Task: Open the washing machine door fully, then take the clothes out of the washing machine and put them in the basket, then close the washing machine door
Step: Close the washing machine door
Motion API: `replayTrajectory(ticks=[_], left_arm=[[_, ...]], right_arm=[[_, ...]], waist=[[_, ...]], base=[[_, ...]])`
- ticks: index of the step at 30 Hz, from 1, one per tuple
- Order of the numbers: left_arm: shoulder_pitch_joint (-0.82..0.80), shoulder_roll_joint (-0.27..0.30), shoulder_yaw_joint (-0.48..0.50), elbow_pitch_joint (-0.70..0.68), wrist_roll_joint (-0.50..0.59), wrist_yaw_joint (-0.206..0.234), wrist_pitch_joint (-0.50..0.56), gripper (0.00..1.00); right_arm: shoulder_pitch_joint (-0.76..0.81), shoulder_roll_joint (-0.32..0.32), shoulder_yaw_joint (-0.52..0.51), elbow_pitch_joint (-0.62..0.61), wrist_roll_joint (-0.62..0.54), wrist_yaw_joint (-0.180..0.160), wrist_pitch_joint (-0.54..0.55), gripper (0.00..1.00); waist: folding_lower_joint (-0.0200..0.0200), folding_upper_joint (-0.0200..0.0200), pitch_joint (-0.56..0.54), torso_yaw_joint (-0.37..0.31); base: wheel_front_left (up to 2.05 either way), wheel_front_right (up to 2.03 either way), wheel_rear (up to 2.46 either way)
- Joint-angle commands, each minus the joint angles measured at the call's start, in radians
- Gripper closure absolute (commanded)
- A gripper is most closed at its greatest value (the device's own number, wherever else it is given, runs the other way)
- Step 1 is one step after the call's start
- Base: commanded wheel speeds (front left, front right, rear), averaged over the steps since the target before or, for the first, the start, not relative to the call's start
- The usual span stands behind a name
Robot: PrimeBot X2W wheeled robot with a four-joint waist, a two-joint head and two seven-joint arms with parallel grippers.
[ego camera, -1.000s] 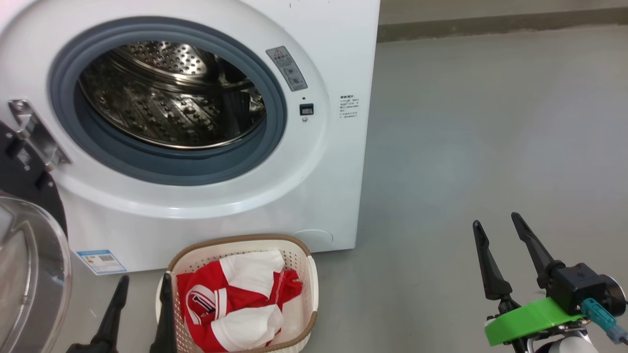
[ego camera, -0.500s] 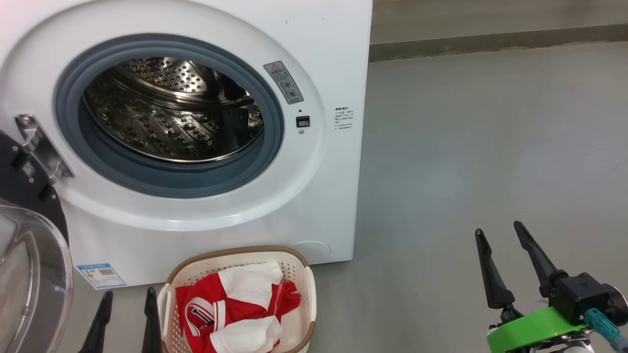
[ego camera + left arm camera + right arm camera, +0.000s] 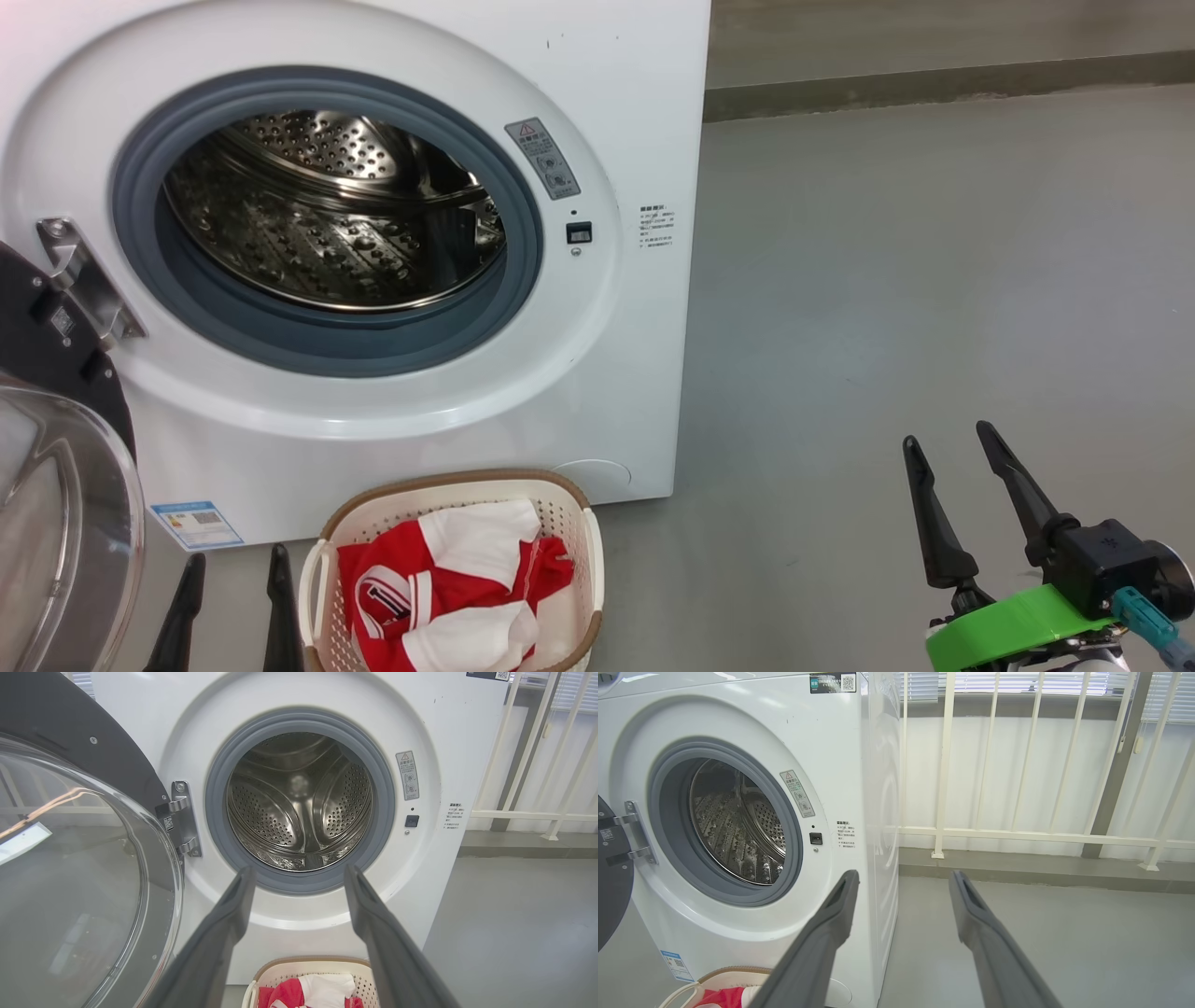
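The washing machine (image 3: pixel 644 392) fills the upper left of your head view. It is a white box with a grey rubber gasket (image 3: pixel 308 341) ringing a perforated steel drum (image 3: pixel 327 233), and the drum's ribbed wall shines in the left wrist view. A small blue label (image 3: pixel 196 525) sits low on the machine's front.

The washing machine door (image 3: pixel 56 523) hangs from a metal hinge (image 3: pixel 89 280) at the left of the opening and is swung away from it. You can see its black rim and the bulging clear glass bowl. Its outer edge runs out of the head view, so how wide it stands is hard to judge.

The basket (image 3: pixel 448 481) sits on the grey floor (image 3: pixel 934 280) just in front of the machine; it is cream with perforated sides and a brown rim. The clothes (image 3: pixel 448 579) lie crumpled inside it, red with broad white panels.

Your left gripper (image 3: pixel 235 555) hovers just beside the basket's left side, fingers spread and holding nothing. Your right gripper (image 3: pixel 945 434) is well apart to the right, over the floor, with its fingers likewise parted and empty.
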Motion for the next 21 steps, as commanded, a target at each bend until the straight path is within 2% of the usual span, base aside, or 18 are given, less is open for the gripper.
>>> replayTrajectory(ticks=[1, 14, 18, 21], left_arm=[[-0.02, 0.017, 0.032, -0.033, 0.009, 0.01, -0.001, 0.0], [-0.016, 0.019, 0.015, -0.046, 0.003, 0.015, 0.002, 0.0], [-0.017, 0.022, 0.015, -0.05, 0.006, 0.022, -0.002, 0.0], [-0.017, 0.022, 0.007, -0.05, -0.005, 0.011, 0.003, 0.0]], right_arm=[[-0.022, -0.008, 0.023, -0.024, -0.011, 0.005, -0.006, 0.0], [-0.026, -0.008, 0.027, -0.021, -0.008, 0.005, -0.006, 0.0], [-0.026, -0.008, 0.027, -0.02, -0.006, 0.005, -0.006, 0.0], [-0.027, -0.008, 0.029, -0.019, -0.006, 0.005, -0.006, 0.0]], waist=[[0.0, 0.0, -0.001, 0.001], [0.0, 0.0, -0.004, 0.009], [0.0, 0.0, -0.005, 0.013], [0.0, 0.0, -0.007, 0.017]], base=[[-0.87, 0.72, 0.15], [-1.47, 1.39, 0.07], [-0.86, 0.86, 0.0], [-0.38, 0.38, 0.0]])
